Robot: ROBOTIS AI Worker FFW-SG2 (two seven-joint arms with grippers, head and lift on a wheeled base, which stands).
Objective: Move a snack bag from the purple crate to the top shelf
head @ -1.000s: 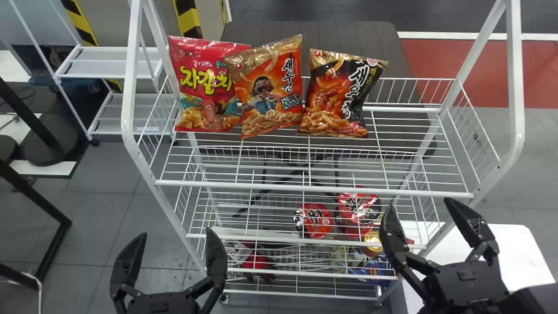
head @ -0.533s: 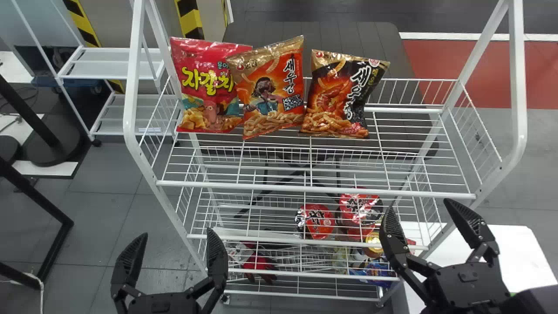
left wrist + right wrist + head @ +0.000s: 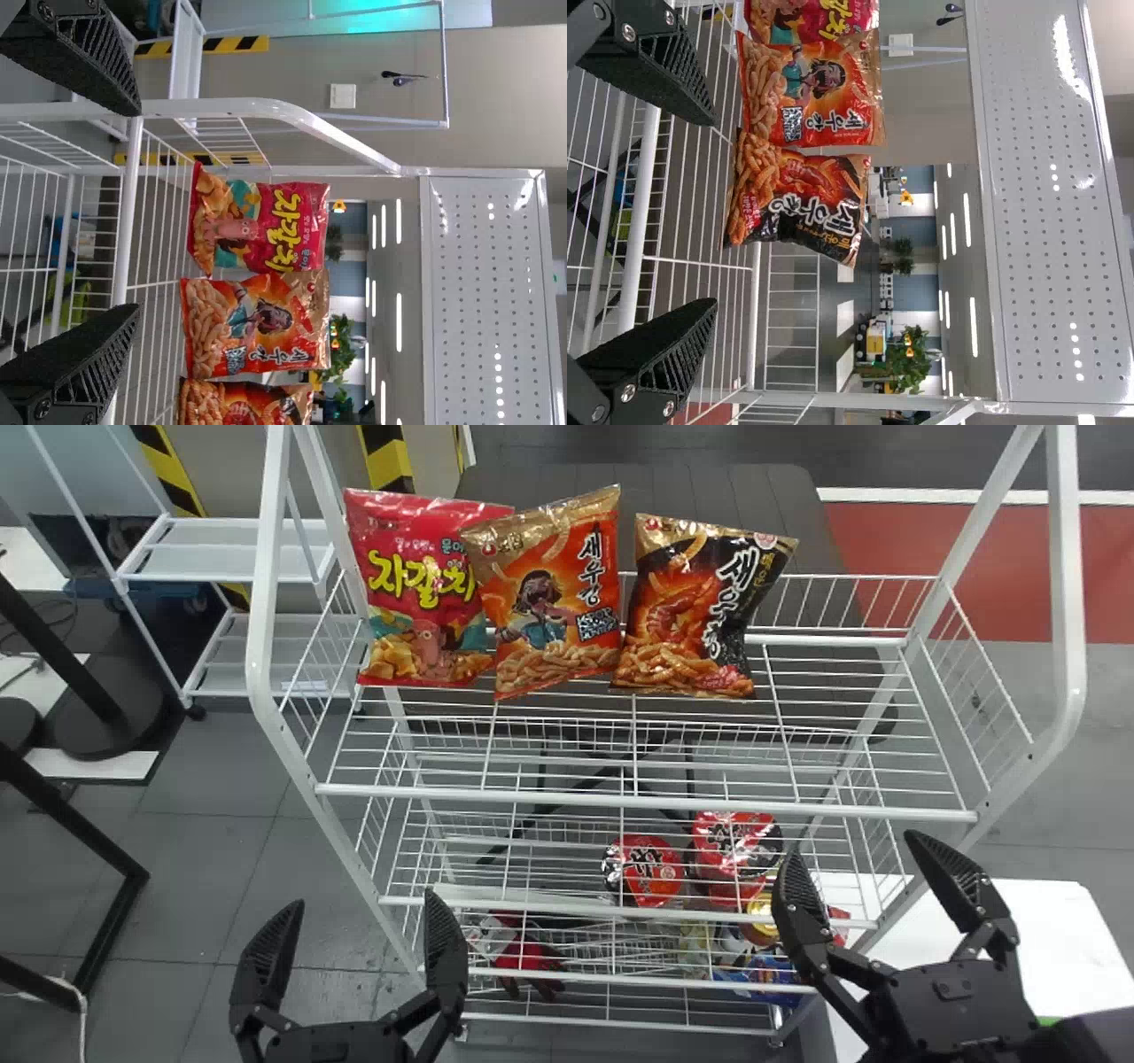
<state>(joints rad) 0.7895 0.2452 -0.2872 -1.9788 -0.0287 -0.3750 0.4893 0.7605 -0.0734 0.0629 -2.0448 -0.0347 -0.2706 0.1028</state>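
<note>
A white wire rack [image 3: 265, 558] stands here, and on its top shelf [image 3: 647, 802] I see 3 snack bags [image 3: 558, 558], upright and puffy. The left gripper [image 3: 363, 898] and right gripper [image 3: 852, 841] hang in front, fingers spread, both empty. The red bag [image 3: 416, 593] has yellow lettering, its edge tucked behind the gold-topped orange bag [image 3: 549, 624]. The black bag [image 3: 695, 615] tilts beside them. Wires partly cover 2 red bowls [image 3: 645, 868]; small packets [image 3: 762, 967] lower down are hard to make out.

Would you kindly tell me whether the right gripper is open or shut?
Open: the right gripper has its two fingers wide apart, with nothing held between them.
</note>
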